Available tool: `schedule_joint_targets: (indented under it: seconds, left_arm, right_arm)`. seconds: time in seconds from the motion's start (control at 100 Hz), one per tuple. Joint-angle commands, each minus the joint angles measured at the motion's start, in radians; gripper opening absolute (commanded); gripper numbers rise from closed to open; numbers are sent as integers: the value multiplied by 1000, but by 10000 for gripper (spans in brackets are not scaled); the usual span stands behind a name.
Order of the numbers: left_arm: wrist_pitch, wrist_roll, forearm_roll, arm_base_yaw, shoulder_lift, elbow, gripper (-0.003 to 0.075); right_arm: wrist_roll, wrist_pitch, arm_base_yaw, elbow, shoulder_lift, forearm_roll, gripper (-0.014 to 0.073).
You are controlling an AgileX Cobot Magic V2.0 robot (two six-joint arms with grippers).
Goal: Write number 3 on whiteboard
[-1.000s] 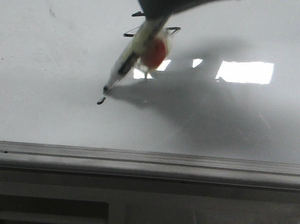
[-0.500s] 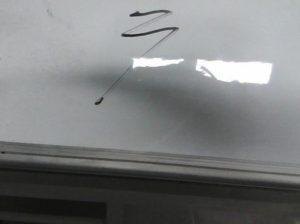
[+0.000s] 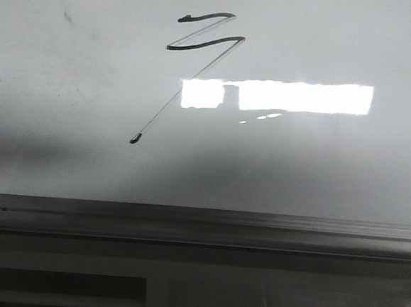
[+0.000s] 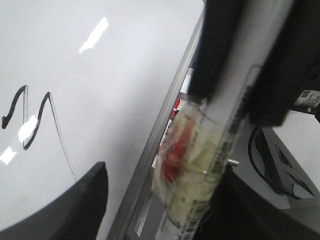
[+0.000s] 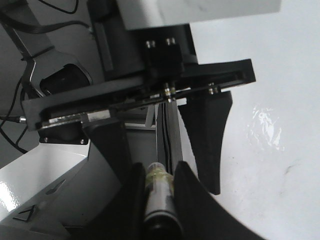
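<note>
The whiteboard [image 3: 318, 169] fills the front view. The number 3 [image 3: 203, 43], a black zigzag with a long thin tail ending in a hook, is at its upper middle. It also shows in the left wrist view [image 4: 35, 120]. Neither gripper is in the front view. My right gripper [image 5: 159, 172] is shut on the marker [image 5: 157, 200], beside the board's edge. My left gripper [image 4: 162, 192] is open. The taped marker [image 4: 200, 185], with a red patch, hangs between its fingers, close against one of them.
The board's grey metal frame [image 3: 200, 221] runs along the near edge, and also shows in the left wrist view [image 4: 165, 135]. A small faint smudge [image 3: 68, 17] marks the board's upper left. Robot base parts and cables lie beyond the frame [image 4: 280, 170].
The arm with the marker has lifted off the board and left the front view, uncovering the whole scribble. Its shadow has faded and the light reflection is still broken by a dark notch.
</note>
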Motion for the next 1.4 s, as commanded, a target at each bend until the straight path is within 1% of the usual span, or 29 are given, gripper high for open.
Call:
schedule_joint_targets:
  seconds: [0.0,0.06,0.07,0.13,0.14,0.16,0.2,0.29,0.41,0.45,0.56,0.63,0.72,0.76,0.8,0.91,0.94,0.99,1.03,1.04,1.06,1.07,1.11,1.18,1.21,1.23,1.29,1.34,1.39]
  left_arm:
    - [-39,4,-50,-1,-1,-37,343]
    - [-34,4,-50,-1,-1,-37,275]
    - [-33,4,-50,-1,-1,-37,275]
    - [-17,4,-50,-1,-1,-37,193]
    - [-14,4,-50,-1,-1,-37,193]
    - [-6,4,-50,-1,-1,-37,167]
    - [18,4,-50,-1,-1,-37,150]
    - [68,4,-50,-1,-1,-37,176]
    - [87,4,-50,-1,-1,-37,284]
    - [87,4,-50,-1,-1,-37,304]
    - [85,4,-50,-1,-1,-37,286]
    - [84,4,-50,-1,-1,-37,232]
    - [74,4,-50,-1,-1,-37,113]
    - [60,4,-50,-1,-1,-37,36]
    - [49,4,-50,-1,-1,-37,-20]
    - [14,4,-66,-1,-1,-37,-20]
    - [12,4,-73,-1,-1,-37,-21]
    - [4,2,-75,-1,-1,-37,-21]
    - [-12,-18,-73,-1,-1,-30,-21]
    - [-21,-23,-70,-1,-1,-29,-21]
    - [-31,-33,-68,-1,-1,-22,-21]
    - [-36,-44,-68,1,-1,-20,-21]
    - [-86,-84,-54,4,-1,-1,-21]
    - [-194,-185,-32,16,-1,50,-21]
    - [-233,-235,-27,22,-1,68,-21]
    - [-288,-267,-24,25,-1,93,-21]
    - [-420,-332,-22,42,-1,145,-21]
    - [-523,-369,-22,52,-1,190,-21]
    - [-611,-392,-22,62,4,229,-21]
  right_arm:
    - [-13,-44,4,-33,-21,36,-61]
    - [-13,-43,4,-33,-21,36,-61]
    - [-13,-43,4,-33,-21,36,-61]
    - [-13,-43,4,-33,-21,36,-61]
    - [-13,-43,4,-33,-21,34,-61]
    - [-13,-43,4,-33,-21,34,-61]
    - [-13,-43,4,-33,-22,29,-61]
    - [-13,-41,4,-33,-22,19,-61]
    - [-13,-40,4,-33,-22,19,-61]
    - [-13,-40,4,-33,-22,19,-61]
    - [-13,-38,4,-33,-22,19,-61]
    - [-13,-24,4,-33,-22,19,-61]
    - [-13,4,4,-33,-22,19,-61]
    - [-13,13,4,-33,-22,19,-61]
    - [-13,13,4,-33,-22,19,-61]
    - [-13,3,4,-33,-22,19,-50]
    - [-13,-9,4,-33,-22,13,-29]
    - [-13,-27,4,-33,-22,-5,48]
    - [-13,-49,4,-33,-24,-17,151]
    - [-13,-58,4,-33,-24,-19,190]
    - [-13,-68,1,-33,-26,-21,231]
    - [-13,-73,2,-33,-29,-21,272]
    - [-13,-108,-5,-33,-34,-21,388]
    - [-13,-162,-18,-33,-59,-21,533]
    - [-13,-174,-26,-33,-70,-21,565]
    - [-13,-184,-33,-33,-76,-21,576]
    - [3,-212,-56,-31,-105,-21,575]
    - [38,-236,-88,-30,-129,-21,552]
    - [73,-246,-120,-30,-153,-21,492]
